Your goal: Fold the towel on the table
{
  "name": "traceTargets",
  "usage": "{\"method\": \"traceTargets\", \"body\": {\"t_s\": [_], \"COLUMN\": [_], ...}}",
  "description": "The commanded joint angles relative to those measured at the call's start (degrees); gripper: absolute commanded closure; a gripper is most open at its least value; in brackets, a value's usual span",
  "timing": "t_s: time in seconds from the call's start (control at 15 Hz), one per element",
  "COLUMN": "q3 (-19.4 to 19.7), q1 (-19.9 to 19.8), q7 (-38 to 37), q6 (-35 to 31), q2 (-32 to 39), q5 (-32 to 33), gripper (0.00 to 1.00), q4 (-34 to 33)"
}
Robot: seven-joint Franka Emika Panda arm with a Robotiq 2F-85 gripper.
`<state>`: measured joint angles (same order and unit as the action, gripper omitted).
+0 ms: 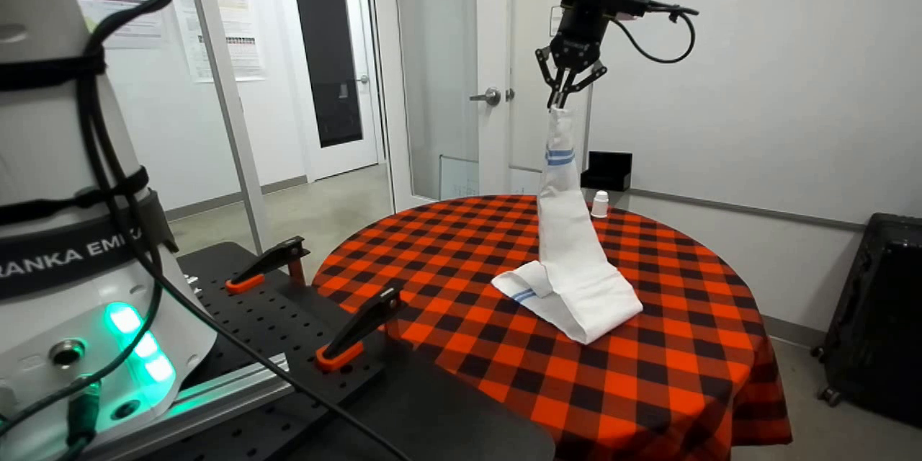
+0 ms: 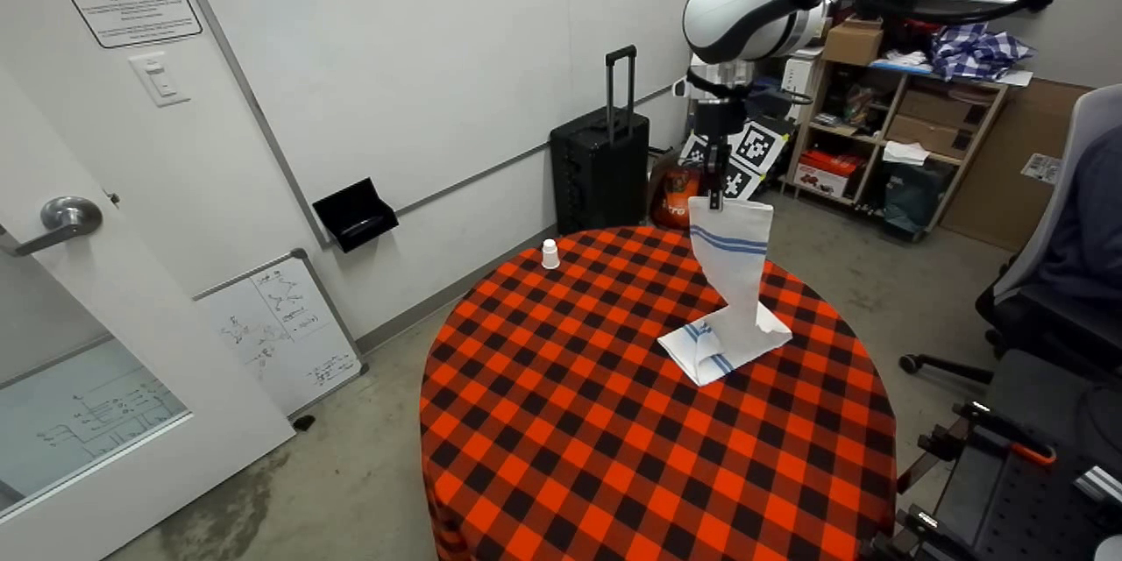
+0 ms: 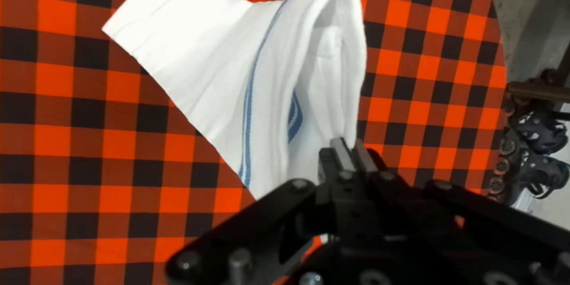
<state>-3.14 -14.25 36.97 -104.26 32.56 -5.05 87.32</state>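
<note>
The towel [image 1: 574, 230] is a white cloth strip with blue stripes near its ends. My gripper [image 1: 557, 102] is shut on one end of it, well above the table [image 1: 446, 252]. The towel hangs from the fingertips to the red-and-black checkered cloth, and its lower part lies bent over there. In an exterior view the towel [image 2: 734, 272] hangs below the gripper [image 2: 716, 200], its striped lower end on the table [image 2: 561, 386]. In the wrist view the towel [image 3: 196, 49] runs from the fingertips [image 3: 351, 149] down to the table [image 3: 133, 213]; the jaws and arm hide part of it.
A small white bottle [image 1: 600, 204] stands near the table's edge, also seen in an exterior view [image 2: 550, 254]. A black workbench [image 1: 432, 389] with orange-handled clamps [image 1: 360, 331] adjoins the table. A black wall holder [image 2: 355, 215] and a black suitcase [image 2: 600, 166] are beyond it.
</note>
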Motion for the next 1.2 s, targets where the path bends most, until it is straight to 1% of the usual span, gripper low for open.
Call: {"method": "traceTargets", "body": {"t_s": [0.0, 0.33, 0.67, 0.93, 1.13], "q3": [-0.69, -1.88, -2.65, -3.01, -3.40], "q1": [1.52, 3.73, 5.33, 5.73, 5.30], "q7": [1.74, 1.00, -0.50, -1.00, -1.68], "q6": [4.32, 4.54, 4.02, 3.88, 4.26], "q2": [1.67, 2.77, 4.35, 7.05, 9.91], "q5": [-1.01, -1.18, -2.93, -4.63, -6.83], "gripper": [0.99, 0.99, 0.99, 0.99, 0.99], "q4": [-1.17, -1.66, -2.17, -3.23, -5.58]}}
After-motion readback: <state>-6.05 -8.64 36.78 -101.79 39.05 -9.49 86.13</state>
